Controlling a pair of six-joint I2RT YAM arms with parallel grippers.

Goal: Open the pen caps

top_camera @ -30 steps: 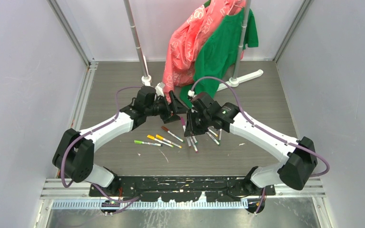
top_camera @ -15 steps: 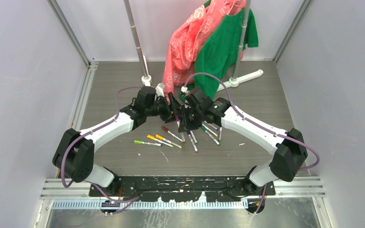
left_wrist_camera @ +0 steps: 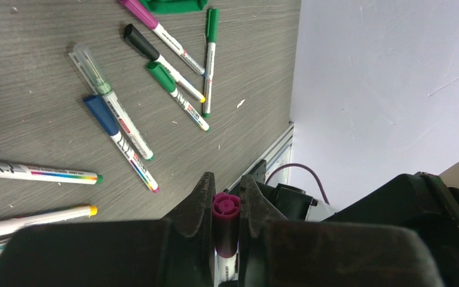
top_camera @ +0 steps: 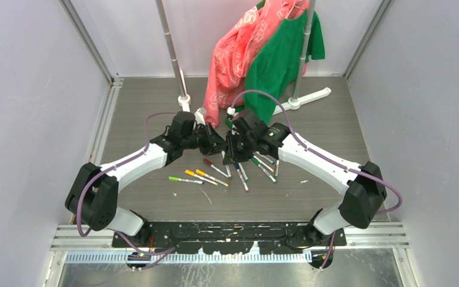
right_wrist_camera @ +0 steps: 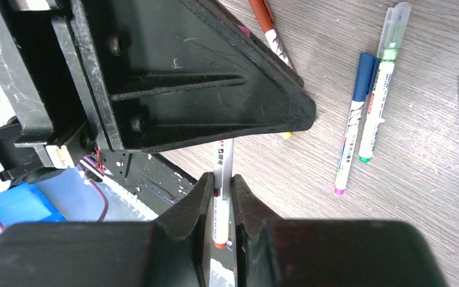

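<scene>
One pen hangs above the table between both grippers. In the left wrist view its magenta pen cap (left_wrist_camera: 226,209) sits end-on between the fingers of my left gripper (left_wrist_camera: 226,190), which is shut on it. My right gripper (right_wrist_camera: 221,182) is shut on the same pen's white barrel (right_wrist_camera: 221,206), whose red-tipped tail end pokes out behind the fingers. From above, the left gripper (top_camera: 218,143) and right gripper (top_camera: 230,149) meet nose to nose. Several capped pens lie loose below, among them a blue one (left_wrist_camera: 116,134), a green one (left_wrist_camera: 176,95) and a brown one (top_camera: 215,167).
Two grey rack poles (top_camera: 170,48) stand at the back with a pink garment (top_camera: 233,54) and a green garment (top_camera: 278,60) hanging from them. A white rack foot (top_camera: 311,95) lies behind the right arm. Enclosure walls close in both sides.
The right arm brought the pen leftward to the left gripper, and the left gripper's fingers closed from wide open onto the magenta cap.
</scene>
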